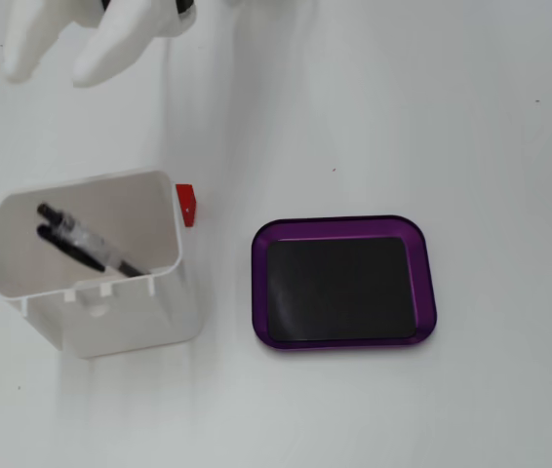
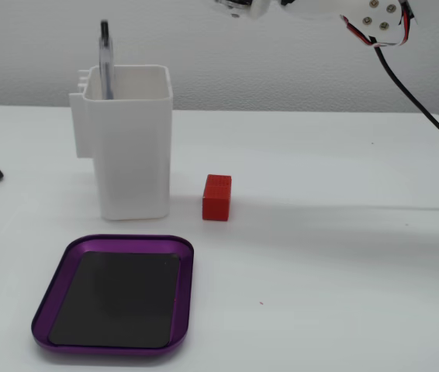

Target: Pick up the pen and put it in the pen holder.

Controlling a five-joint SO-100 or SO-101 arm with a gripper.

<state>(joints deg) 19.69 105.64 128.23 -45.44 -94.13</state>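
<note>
gripper (image 1: 57,70) empty, pen (image 1: 86,241) in holder (image 1: 139,327)

Pen (image 1: 83,240): black tip and clip, clear barrel; stands inside the pen holder (image 1: 169,302), leaning against a wall, its top poking above the rim in a fixed view (image 2: 105,58); pen holder: white, rectangular, open-topped, upright on the white tabletop (image 2: 320,232).
</note>
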